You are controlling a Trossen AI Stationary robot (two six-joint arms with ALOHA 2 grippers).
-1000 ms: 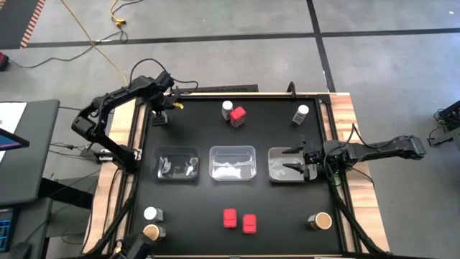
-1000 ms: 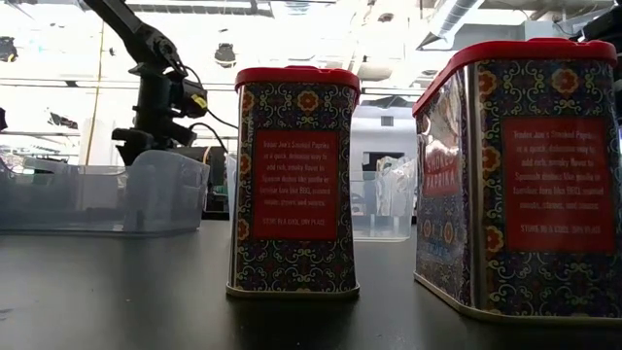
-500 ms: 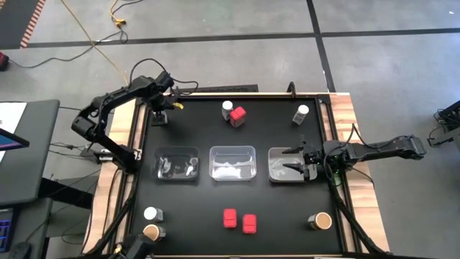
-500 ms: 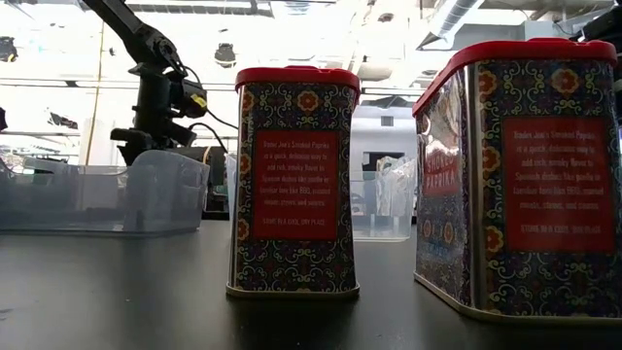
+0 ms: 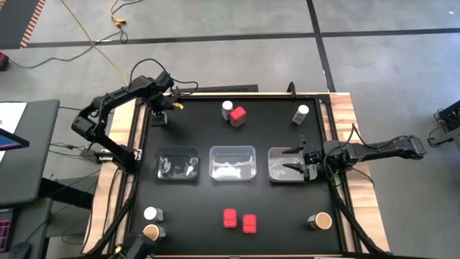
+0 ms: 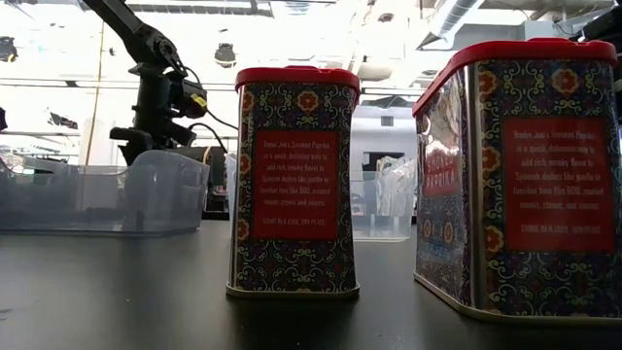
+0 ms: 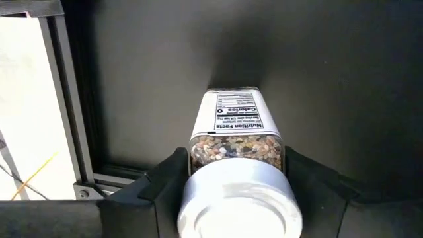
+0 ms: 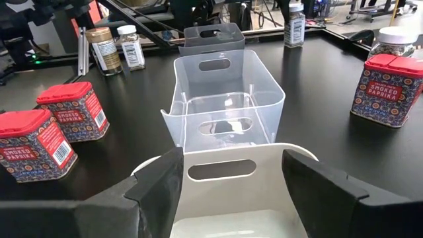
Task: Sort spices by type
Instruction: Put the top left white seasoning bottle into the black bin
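- Black tabletop (image 5: 194,208) with wood edges sits on a grey concrete floor; low view shows a bright lab behind, no people visible.
- Three trays in a row mid-table: left tray (image 5: 177,164), middle tray (image 5: 232,162), right tray (image 5: 282,164). All three look empty as far as we can tell.
- Left gripper (image 5: 159,115) is at the far-left corner, its fingers on either side of a white-cap jar (image 7: 236,173). In the left wrist view both fingers sit right against the jar body, so we read it as clamped on the jar, which stands upright on the table.
- Right gripper (image 8: 231,173) hovers over the right tray, fingers spread wide, holding nothing.
- Other spices, all unsorted:
  - jar (image 5: 227,108) touching a red tin (image 5: 238,116), far middle
  - jar (image 5: 301,113), far right
  - two red tins (image 5: 229,218) (image 5: 249,224), near middle
  - white-cap jar (image 5: 150,214) beside a tan-top jar (image 5: 151,232), near left
  - tan-top jar (image 5: 322,220), near right
- Step in hand, as we judge it: lift the gripped jar and carry it to a tray.
- To do it well: keep the grip on the body below the cap, lift straight up before moving sideways, clear the tray wall, set it down upright.
- Risk: the jar is smooth and could slip or tilt in the fingers.
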